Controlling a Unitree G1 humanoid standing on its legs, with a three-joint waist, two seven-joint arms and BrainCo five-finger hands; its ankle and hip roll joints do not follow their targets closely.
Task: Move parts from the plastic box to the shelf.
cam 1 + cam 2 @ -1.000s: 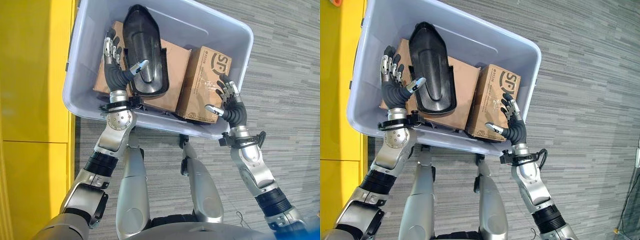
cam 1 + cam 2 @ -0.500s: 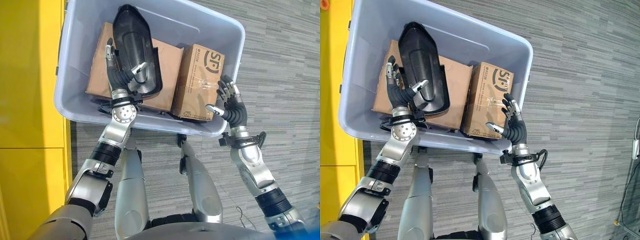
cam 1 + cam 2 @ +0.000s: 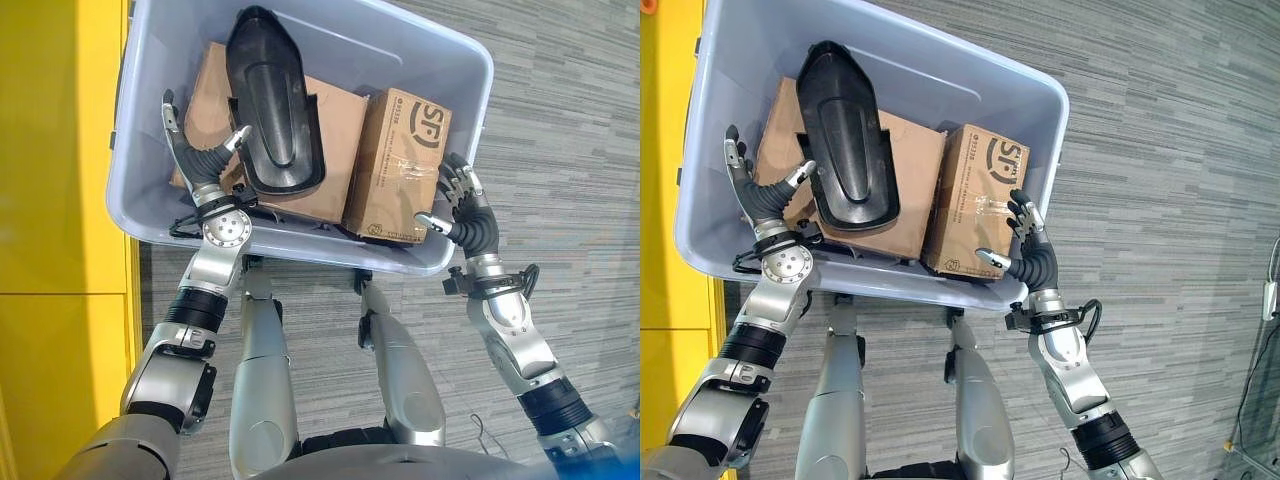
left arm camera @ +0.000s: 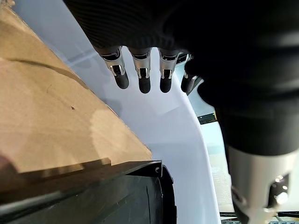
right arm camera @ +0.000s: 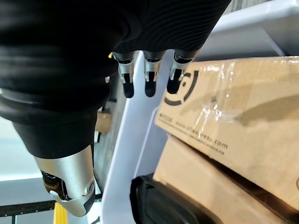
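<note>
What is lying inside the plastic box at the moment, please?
In the plastic box: a black moulded part on a flat cardboard box, and a smaller cardboard box beside it. Whatever lies beneath them is covered.

You see a pale grey translucent plastic box [image 3: 455, 120] on the floor. Inside it, a long black moulded plastic part [image 3: 270, 105] lies on top of a flat brown cardboard carton [image 3: 335, 150]. Just beside it, a smaller brown cardboard box [image 3: 400, 165] stands tilted.
</note>
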